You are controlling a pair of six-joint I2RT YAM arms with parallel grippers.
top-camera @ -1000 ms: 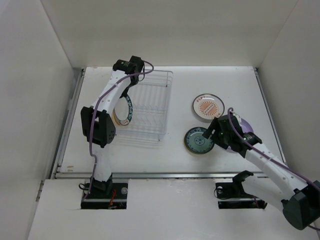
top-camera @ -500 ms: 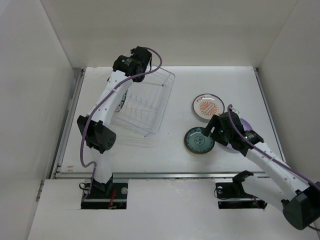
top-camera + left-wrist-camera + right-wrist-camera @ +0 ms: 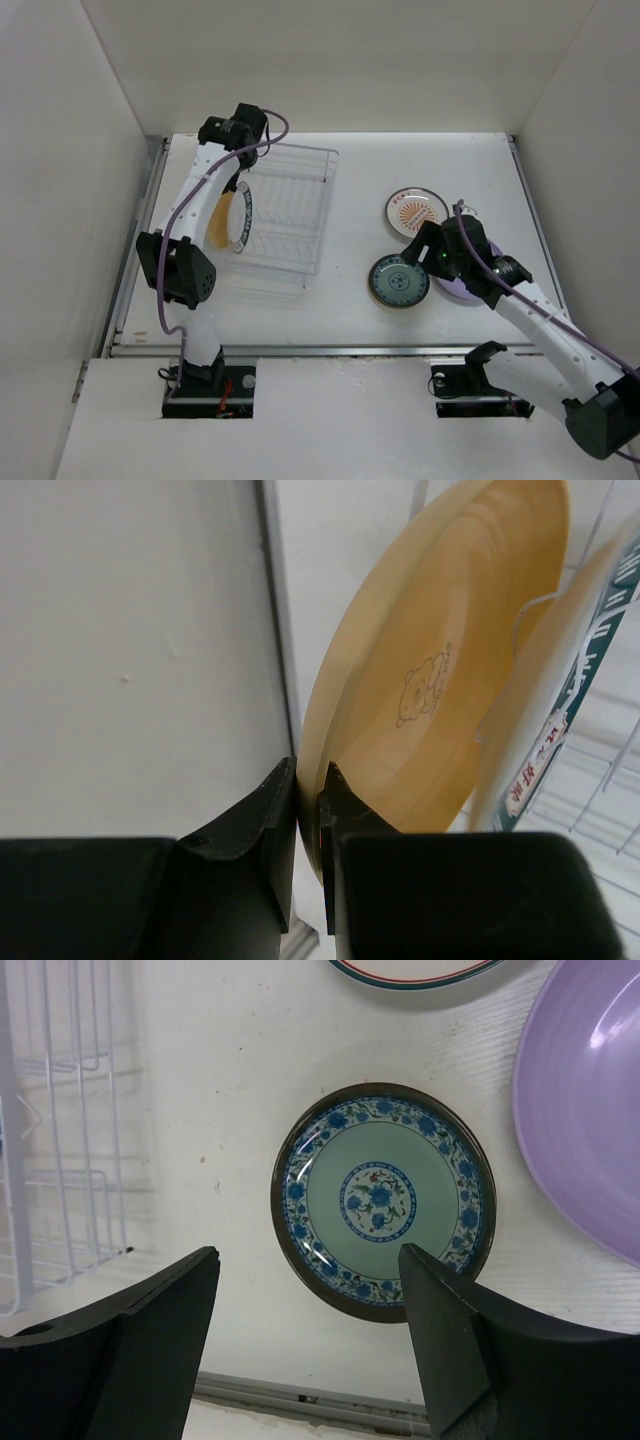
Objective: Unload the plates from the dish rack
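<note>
While the left pincer [image 3: 308,792] is clenched on the rim of the pale yellow plate [image 3: 430,680] (a small bear drawing shows on its face), that plate stands on edge at the left side of the dish rack [image 3: 295,215]. Just beside it is the green-rimmed plate [image 3: 565,700], also on edge. The right pincer [image 3: 308,1260] hangs released, jaws wide, above the teal plate [image 3: 383,1200], which lies flat on the surface [image 3: 450,160]. Beside it lie the lavender plate [image 3: 590,1100] and, farther back, the red-marked white plate [image 3: 415,212].
</note>
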